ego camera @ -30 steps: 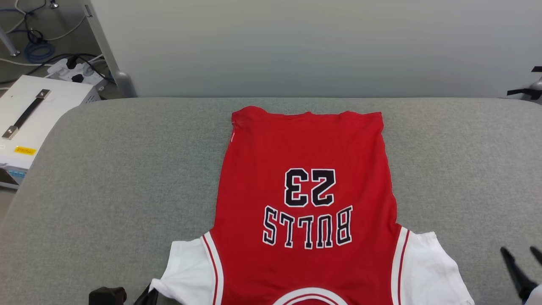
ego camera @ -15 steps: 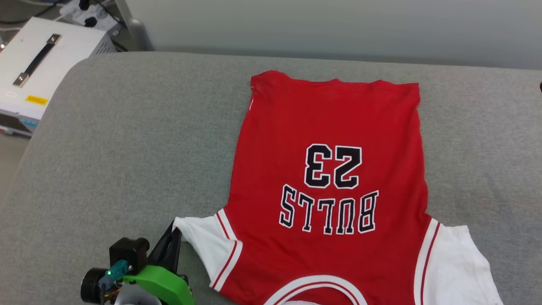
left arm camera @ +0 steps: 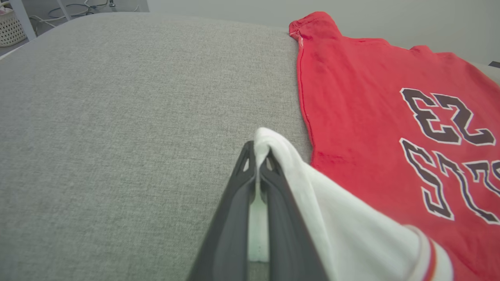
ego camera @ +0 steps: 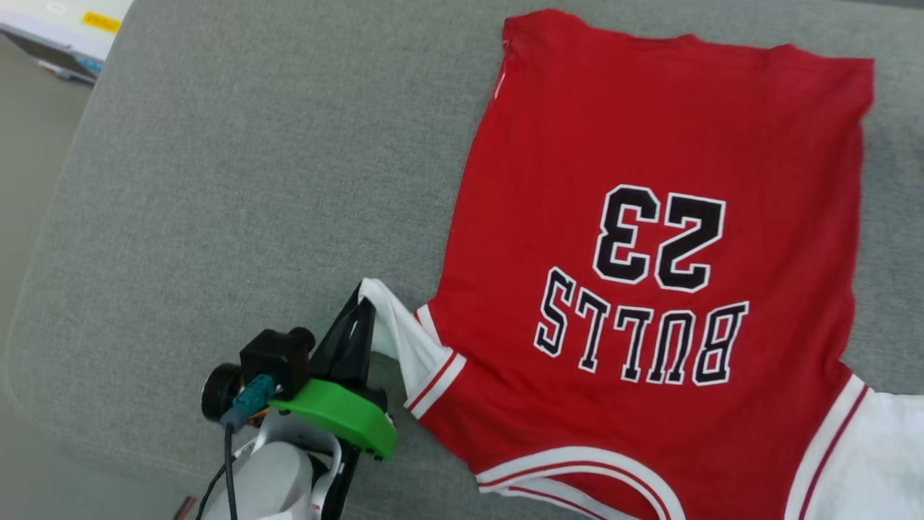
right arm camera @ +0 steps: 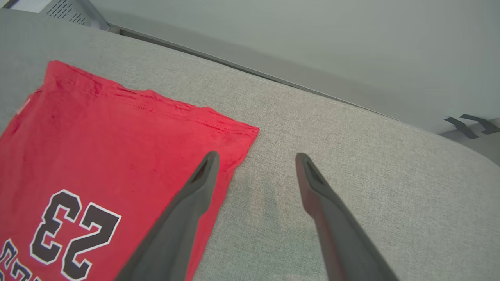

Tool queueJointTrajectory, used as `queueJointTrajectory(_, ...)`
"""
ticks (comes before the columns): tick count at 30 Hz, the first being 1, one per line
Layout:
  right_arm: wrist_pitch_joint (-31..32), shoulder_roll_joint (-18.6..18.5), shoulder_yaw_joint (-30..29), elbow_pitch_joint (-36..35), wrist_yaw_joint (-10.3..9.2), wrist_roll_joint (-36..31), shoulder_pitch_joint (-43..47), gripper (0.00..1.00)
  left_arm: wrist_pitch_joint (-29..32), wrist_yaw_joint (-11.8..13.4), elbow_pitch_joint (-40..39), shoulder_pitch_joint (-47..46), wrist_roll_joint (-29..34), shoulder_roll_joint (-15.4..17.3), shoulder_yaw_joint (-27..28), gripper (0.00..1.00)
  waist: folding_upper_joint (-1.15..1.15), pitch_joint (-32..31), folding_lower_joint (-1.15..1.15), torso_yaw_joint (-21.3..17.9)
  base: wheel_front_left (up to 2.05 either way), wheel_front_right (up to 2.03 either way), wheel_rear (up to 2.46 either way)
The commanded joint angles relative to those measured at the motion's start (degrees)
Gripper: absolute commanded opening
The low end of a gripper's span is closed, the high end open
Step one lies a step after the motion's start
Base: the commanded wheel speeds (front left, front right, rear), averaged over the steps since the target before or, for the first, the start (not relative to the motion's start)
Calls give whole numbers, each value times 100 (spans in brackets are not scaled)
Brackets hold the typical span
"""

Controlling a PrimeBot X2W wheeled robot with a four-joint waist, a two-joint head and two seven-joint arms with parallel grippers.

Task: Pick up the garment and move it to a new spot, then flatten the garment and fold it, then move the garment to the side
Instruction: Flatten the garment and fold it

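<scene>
- Where the head view begins at its far left, a corner of a white box (ego camera: 68, 29) with a yellow label stands beyond the rounded edge of the grey fabric counter (ego camera: 216, 180).
- Lower down, the left gripper (ego camera: 359, 292) points up the view. A green part (ego camera: 339, 419) and a small black camera (ego camera: 278, 357) sit behind its fingers.
- Its two dark fingers (left arm camera: 234, 203) are pressed together and pinch the edge of the white sleeve (ego camera: 401, 343) on the robot's left side of the garment (ego camera: 650, 130). In the left wrist view this cloth hangs over the fingertips, raised a little from the counter.
- To the right, the red body of the garment lies flat on the counter. Its hem is at the far side and its neck is toward the robot, cut by the lower edge of the view.
- On it the black lettering (ego camera: 642, 339) with white outline reads "23" over "BULLS", upside down in the head view.
- White-and-red neck trim (ego camera: 577, 462) curves at the bottom edge, and the other sleeve (ego camera: 881, 455) lies flat at the lower right corner.
- In the right wrist view, the right gripper (right arm camera: 256, 158) is spread wide and holds nothing. One finger is over the far right corner of the hem and the other is over bare counter.
</scene>
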Motion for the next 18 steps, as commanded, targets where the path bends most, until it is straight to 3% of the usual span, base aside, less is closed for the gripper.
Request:
queueJointTrajectory(1,201,7,48,155,-4,-33,-183,100,-34,-85,18,-177,114,-105,53,0,0,773,-1,616,0,0,0)
queueJointTrajectory(10,910,128,202,887,-4,-560,-841,100,-34,-485,28,-485,543,-700,357,0,0,1491,-1,1002,0,0,0)
queueJointTrajectory(18,1247,95,571,1149,-4,-577,-538,100,-34,-681,-56,-364,821,-946,691,0,0,1591,-1,1009,0,0,0)
